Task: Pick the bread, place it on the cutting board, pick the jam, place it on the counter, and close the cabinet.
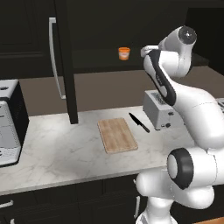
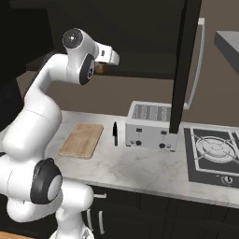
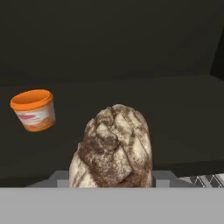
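In the left base view, at about one o'clock, the small orange jam jar stands upright on the dark shelf of the open, nearly black upper cabinet, whose door edge with its long silver bar handle hangs down at eleven o'clock. The white arm reaches up toward that shelf at two o'clock. Below centre, the rectangular light-brown wooden cutting board lies flat and bare on the white-grey marbled counter; a black-handled knife lies just beside it toward three o'clock, and past the knife a silver toaster stands.

In the right base view, the board sits at eight o'clock, the knife beside it, the toaster near centre and a black gas hob at four o'clock. The wrist points into the cabinet at eleven o'clock, with a brown bit showing at its tip.

In the hand view, the crusty brown bread fills six o'clock, right at the gripper, jaws clenched on it. The jam sits at nine o'clock on the shelf, well apart from the loaf.
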### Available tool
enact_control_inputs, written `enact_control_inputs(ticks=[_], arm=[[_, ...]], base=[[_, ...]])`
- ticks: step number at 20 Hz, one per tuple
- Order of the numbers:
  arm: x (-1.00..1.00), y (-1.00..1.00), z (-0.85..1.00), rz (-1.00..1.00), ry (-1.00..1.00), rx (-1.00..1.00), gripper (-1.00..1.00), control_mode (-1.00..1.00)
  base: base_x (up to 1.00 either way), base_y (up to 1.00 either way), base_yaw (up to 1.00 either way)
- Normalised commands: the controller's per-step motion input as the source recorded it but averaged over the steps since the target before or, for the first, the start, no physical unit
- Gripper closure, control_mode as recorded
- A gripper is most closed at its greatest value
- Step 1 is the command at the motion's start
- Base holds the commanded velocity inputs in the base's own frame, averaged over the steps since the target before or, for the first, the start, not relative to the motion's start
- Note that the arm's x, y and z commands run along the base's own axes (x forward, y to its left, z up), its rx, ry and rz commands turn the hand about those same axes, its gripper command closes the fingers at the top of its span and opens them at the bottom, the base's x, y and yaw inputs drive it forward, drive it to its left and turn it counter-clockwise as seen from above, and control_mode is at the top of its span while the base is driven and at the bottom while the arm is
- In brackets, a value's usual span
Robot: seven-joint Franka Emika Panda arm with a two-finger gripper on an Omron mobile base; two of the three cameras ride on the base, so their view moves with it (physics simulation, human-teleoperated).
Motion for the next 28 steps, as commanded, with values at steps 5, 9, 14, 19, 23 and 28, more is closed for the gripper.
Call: enact_control_inputs(ticks=[5,9,14,19,23,28], arm=[[-0.61,0.15,0.0,0.0,0.0,0.0,1.0,-1.0],[-0.47,0.29,-0.01,0.0,0.04,0.0,1.0,-1.0],[-0.46,0.34,-0.09,0.0,0.03,0.0,1.0,-1.0],[-0.3,0.4,-0.36,0.0,0.01,0.0,1.0,-1.0],[-0.18,0.34,-0.34,0.0,0.0,0.0,1.0,-1.0],[-0.06,0.23,-0.26,0.0,0.0,0.02,1.0,-1.0]], base=[[0.0,0.0,0.0],[0.0,0.0,0.0],[0.0,0.0,0.0],[0.0,0.0,0.0],[0.0,0.0,0.0],[0.0,0.0,0.0]])
